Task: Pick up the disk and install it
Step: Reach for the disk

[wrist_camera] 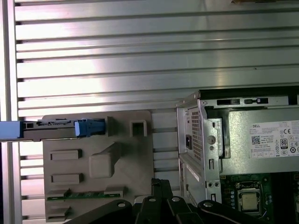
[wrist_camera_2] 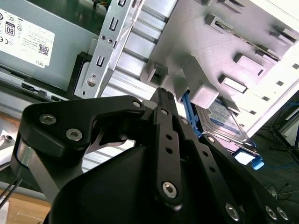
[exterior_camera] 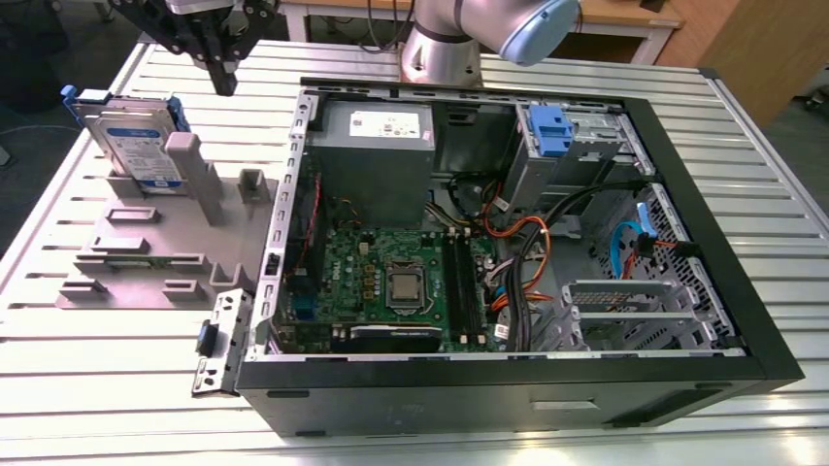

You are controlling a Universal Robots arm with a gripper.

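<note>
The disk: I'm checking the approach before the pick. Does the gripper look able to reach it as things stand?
Probably yes. The disk stands on edge in the grey holder, its top edge bare, and the gripper hangs above and beside it with nothing between them.

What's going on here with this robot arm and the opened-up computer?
A robot arm is set to move a disk into the open computer case. Right now its gripper hangs shut and empty above the metal table, close to the grey holder. The disk stands on edge in that holder, on the exterior view's left, apart from the gripper. It is not yet picked up, and nothing is installed.
</note>
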